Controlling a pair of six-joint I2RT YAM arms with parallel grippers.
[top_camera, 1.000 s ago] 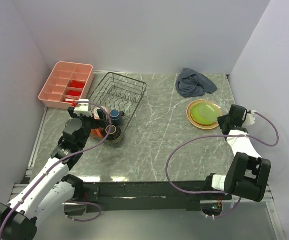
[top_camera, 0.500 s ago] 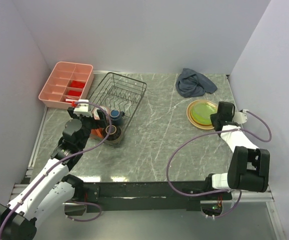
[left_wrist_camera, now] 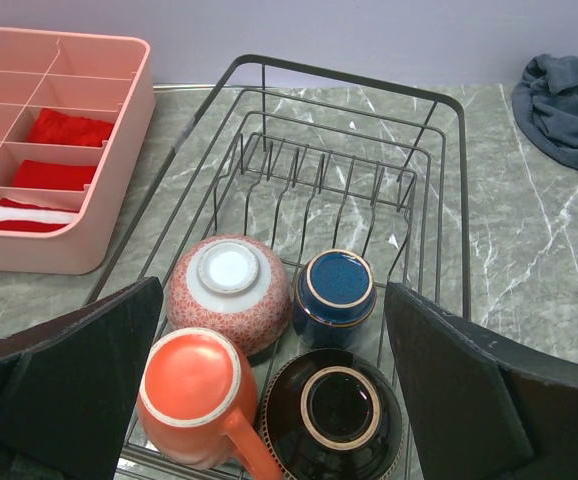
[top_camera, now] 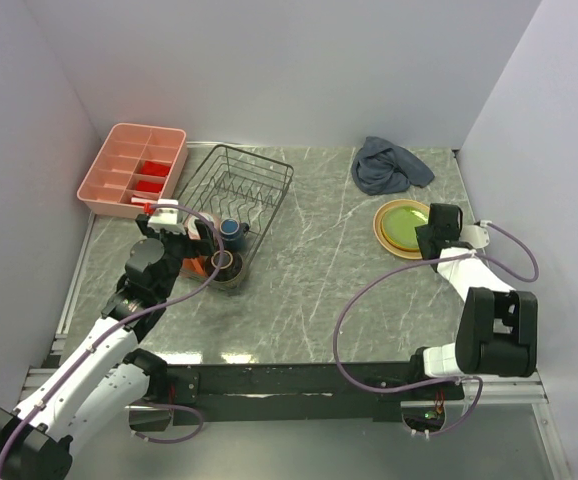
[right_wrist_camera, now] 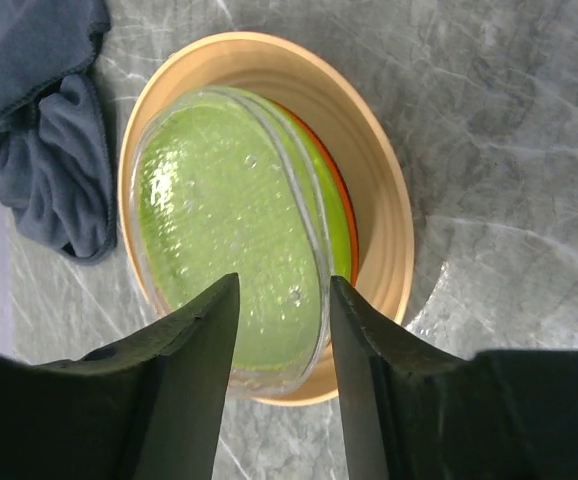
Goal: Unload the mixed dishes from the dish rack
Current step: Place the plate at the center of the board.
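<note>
The grey marbled table (top_camera: 319, 290) is seen whole only from the top view. The dish rack (top_camera: 259, 157) is set towards its far-left corner, just beside a pink compartment tray (top_camera: 109, 160). Near the right edge the large tan-yellow plate (right_wrist_camera: 384, 200) is laid flat, and a crumpled grey cloth (top_camera: 389, 167) is bunched in the far-right corner. The smaller lime green plate (right_wrist_camera: 229, 230) is stacked inside the tan one; only the right wrist view reveals a clear plate over it and an orange edge beneath it.

The rack's contents are largely hidden from above by the left arm, but the left wrist view gives them plainly, at the rack's near end: the pinkish bowl (left_wrist_camera: 231, 290) and dark brown bowl (left_wrist_camera: 334, 415) are turned upside down, as is the orange mug (left_wrist_camera: 189, 395). The small dark blue cup (left_wrist_camera: 337, 295) is placed beside the pinkish bowl.

The left gripper (left_wrist_camera: 274, 290) is spread wide above these four, nothing held. The right gripper (right_wrist_camera: 284, 285) is parted, the green plate's near rim seen between its fingers; contact cannot be told
</note>
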